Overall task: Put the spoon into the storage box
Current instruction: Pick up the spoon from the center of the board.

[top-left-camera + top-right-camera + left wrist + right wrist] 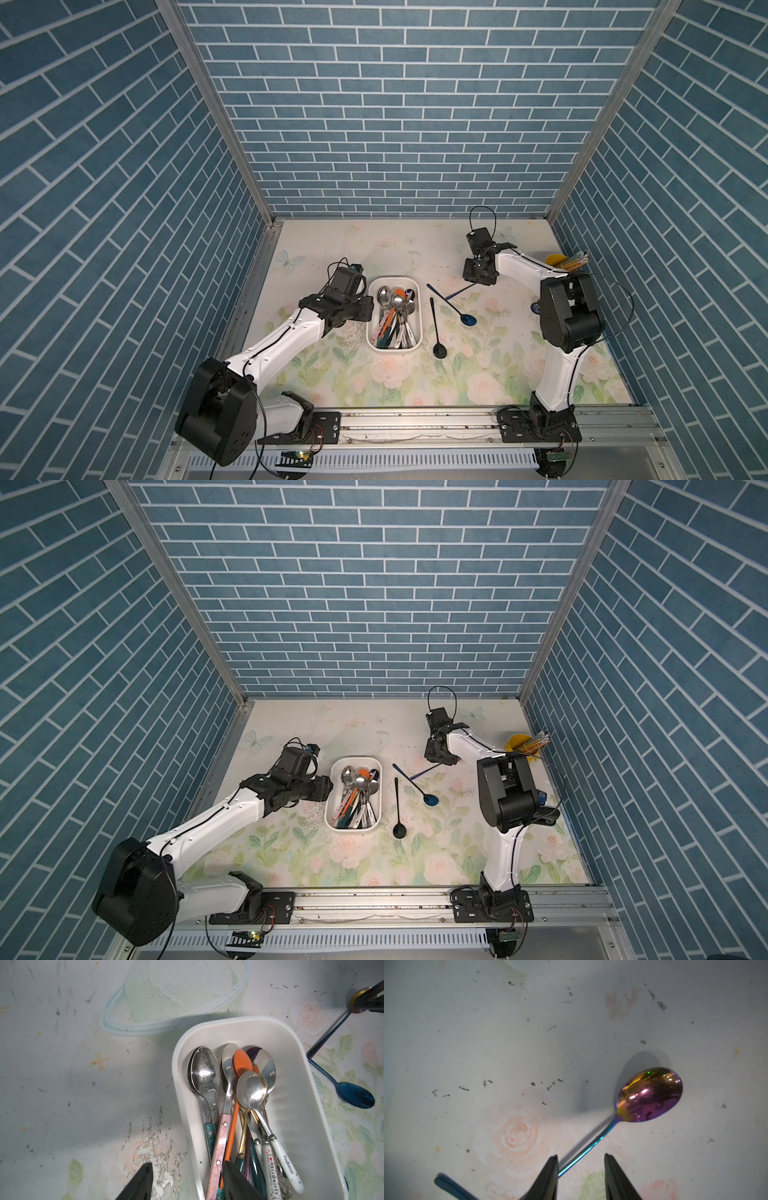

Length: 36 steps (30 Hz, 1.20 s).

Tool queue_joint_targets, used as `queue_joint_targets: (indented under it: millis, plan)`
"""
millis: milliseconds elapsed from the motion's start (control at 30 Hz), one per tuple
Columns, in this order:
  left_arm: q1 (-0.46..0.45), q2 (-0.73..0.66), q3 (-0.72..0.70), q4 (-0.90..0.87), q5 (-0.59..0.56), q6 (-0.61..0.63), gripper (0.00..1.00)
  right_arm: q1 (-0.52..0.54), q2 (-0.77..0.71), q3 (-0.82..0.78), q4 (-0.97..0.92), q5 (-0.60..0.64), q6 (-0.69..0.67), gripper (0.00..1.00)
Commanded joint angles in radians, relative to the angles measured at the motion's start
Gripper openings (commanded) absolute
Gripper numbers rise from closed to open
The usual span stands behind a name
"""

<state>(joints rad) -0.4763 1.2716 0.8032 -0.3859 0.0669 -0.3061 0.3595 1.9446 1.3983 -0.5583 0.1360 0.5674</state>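
Note:
The white storage box point(393, 350) point(351, 831) point(301, 1118) sits mid-table with several spoons inside. An iridescent spoon point(650, 1095) point(459, 292) point(422, 773) lies on the mat to its right. Its handle crosses a blue spoon point(468, 320) point(431, 800) point(356, 1097). My right gripper point(581, 1155) point(478, 284) stands open over that handle, which runs between the fingers close to one of them. My left gripper point(188, 1163) point(368, 309) is open astride the box's left wall, one finger over the mat and one over the spoon handles.
A black spoon point(435, 328) point(397, 812) lies just right of the box, parallel to it. A yellow cup with pencils point(559, 262) point(521, 744) stands at the right edge behind my right arm. Blue brick walls close in three sides.

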Motion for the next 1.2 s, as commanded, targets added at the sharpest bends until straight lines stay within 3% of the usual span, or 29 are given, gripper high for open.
queue_joint_targets:
  millis: [0, 600, 1167]
  plan:
    - [-0.004, -0.016, -0.011, -0.01, -0.015, 0.0, 0.59, -0.004, 0.021, -0.006, -0.014, 0.013, -0.024, 0.41]
    - [-0.004, -0.009, -0.007, -0.016, -0.022, 0.001, 0.59, -0.005, 0.136, 0.007, 0.015, -0.03, -0.039, 0.41]
    - [-0.003, -0.026, -0.025, -0.019, -0.035, 0.002, 0.59, -0.007, 0.193, 0.019, -0.014, -0.046, -0.112, 0.09]
